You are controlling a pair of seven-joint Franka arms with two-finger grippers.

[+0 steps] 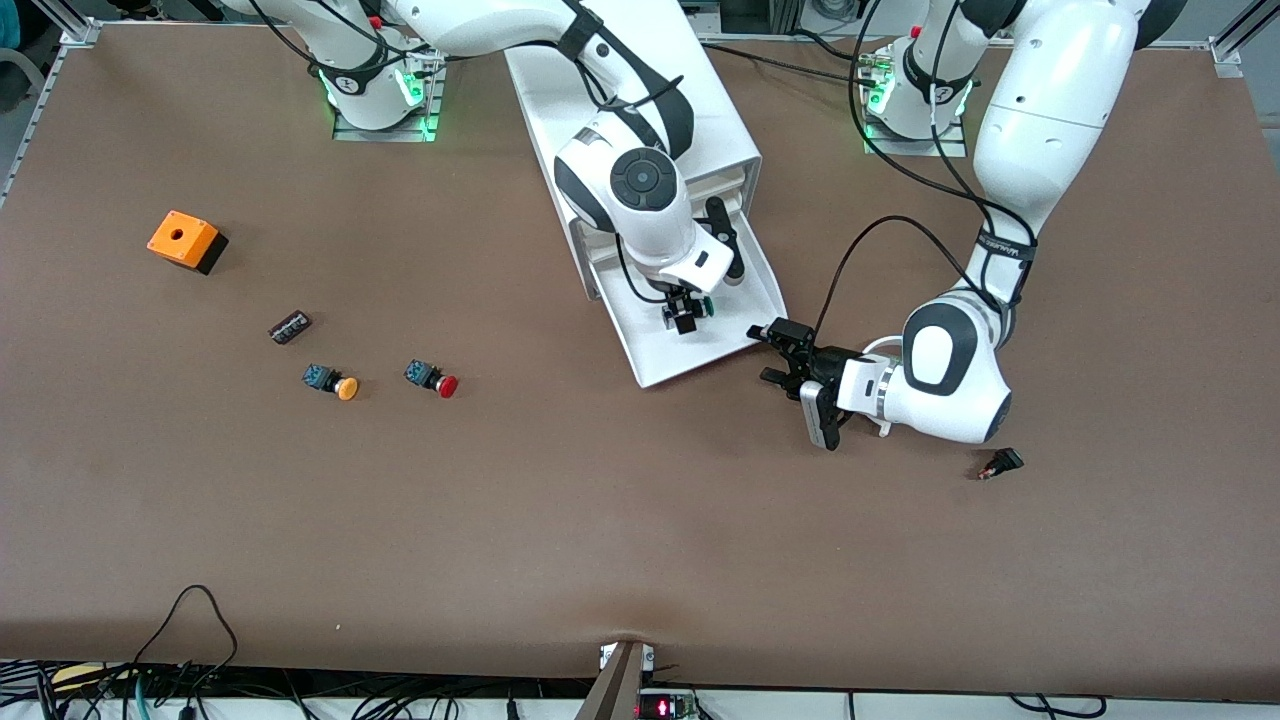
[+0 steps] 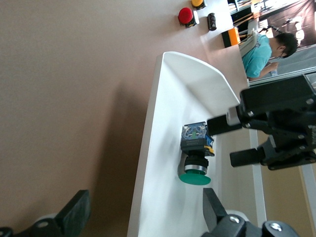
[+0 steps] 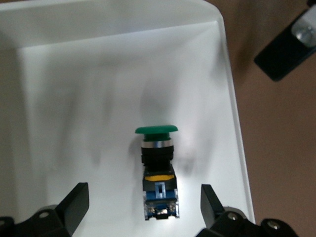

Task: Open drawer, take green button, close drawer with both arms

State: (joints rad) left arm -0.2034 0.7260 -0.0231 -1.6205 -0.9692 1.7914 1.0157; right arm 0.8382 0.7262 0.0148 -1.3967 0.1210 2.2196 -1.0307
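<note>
Read the counter as a clock, with the arm bases at twelve and the front camera at six. The drawer (image 1: 650, 350) is pulled out of the white cabinet (image 1: 640, 100) toward six. The button (image 3: 158, 170) lies on its side on the drawer floor, in the half toward the left arm's end.

My right fingers (image 1: 683, 320) hang over the drawer, spread wide and holding nothing, with the button straight below the gap between them. Its long axis runs from the blue body out to the green cap, and the cap points at roughly three o'clock. My two fingers stand one on each side of that axis, so their closing line crosses the button's narrow width and not its length. The body sits between my tips and the cap lies a little past them. As I judge it, this calls for a straight drop and a squeeze on the body, with no wrist turn.

My left fingers (image 1: 765, 355) wait at about four o'clock from the button, just beside the drawer's front corner, also spread wide and empty. The right arm is plainly the nearer one for the pick.
</note>
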